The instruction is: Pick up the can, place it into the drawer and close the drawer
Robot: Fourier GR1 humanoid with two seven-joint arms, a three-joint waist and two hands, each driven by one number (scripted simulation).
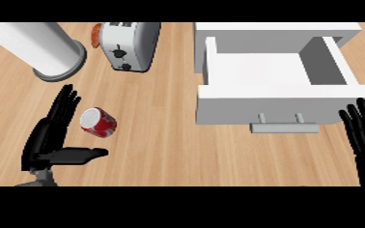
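Wood-grain, light brown surface (164,140) fills the head view; you have only this one view to check.

Locate the task's thing first: the red and white metal can (98,122) stands upright on the surface at lower left, its silver end facing up. It is outside the drawer and well apart from it.

Note the left hand (51,135): black, fingers straight and pointing toward the top of the view, thumb stretched out to the right below the can. The fingers stand just left of the can, and the can sits in the gap between fingers and thumb. You cannot tell whether the fingers touch it; nothing is curled round it.

Note the right hand (354,125): black, seen only partly at the right edge, fingers straight and upward, holding nothing. It rests just beside the drawer's front right corner.

Check the white box-shaped drawer (274,70) at upper right: it is pulled out, and its grey bar handle (284,125) faces the lower edge.

Other items stand along the top: a silver two-slot toaster (128,46), an orange-red round object (95,34) just left of it, and a white upright cylinder on a grey base (43,48) at far left.
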